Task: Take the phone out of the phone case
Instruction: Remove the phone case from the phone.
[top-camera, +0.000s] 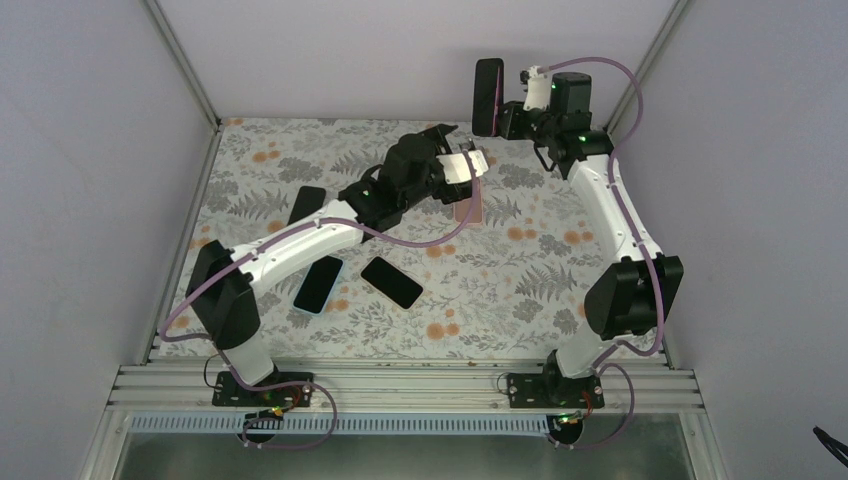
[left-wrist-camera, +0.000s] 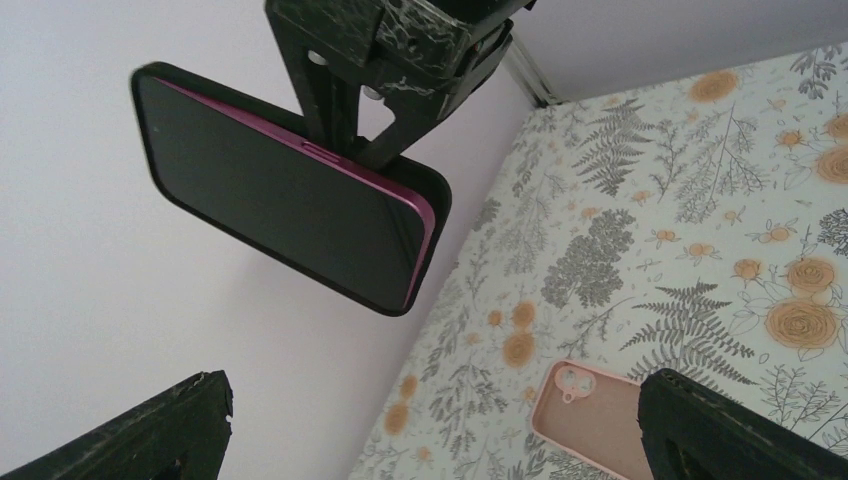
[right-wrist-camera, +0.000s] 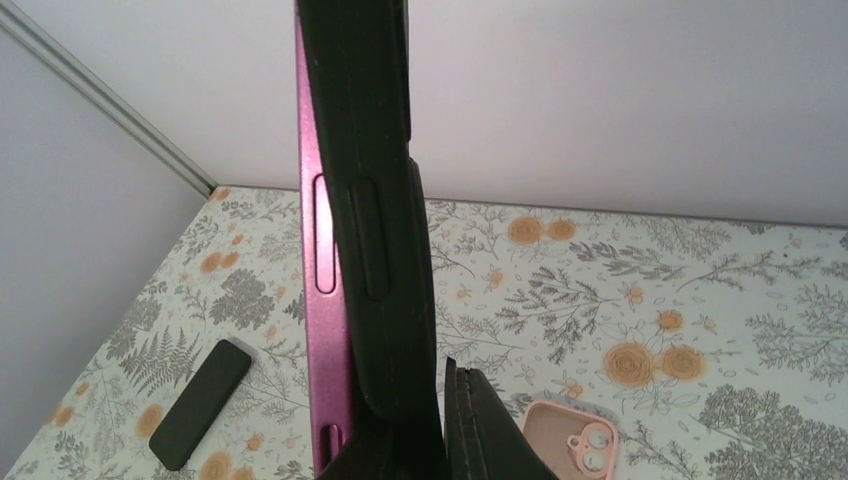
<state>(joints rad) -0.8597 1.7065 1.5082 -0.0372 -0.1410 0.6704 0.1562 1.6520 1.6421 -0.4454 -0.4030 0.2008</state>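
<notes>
High at the back of the cell, my right gripper (top-camera: 505, 105) is shut on the black phone case (top-camera: 488, 97) and holds it upright. The magenta phone (right-wrist-camera: 322, 300) sits in the case (right-wrist-camera: 375, 200), its metal edge standing proud along one side. From the left wrist the phone's dark screen (left-wrist-camera: 280, 200) faces me, with the magenta rim (left-wrist-camera: 420, 235) exposed at one end. My left gripper (top-camera: 462, 148) is open just below and in front of the phone, not touching it. Its fingertips (left-wrist-camera: 150, 430) frame the view's bottom corners, with nothing between them.
An empty pink case (top-camera: 468, 210) lies on the floral table under the left gripper, also seen from both wrists (left-wrist-camera: 590, 415) (right-wrist-camera: 572, 437). Three more phones lie to the left: a black one (top-camera: 305, 205), a light-blue-rimmed one (top-camera: 318, 284) and another black one (top-camera: 392, 282). Walls enclose the cell.
</notes>
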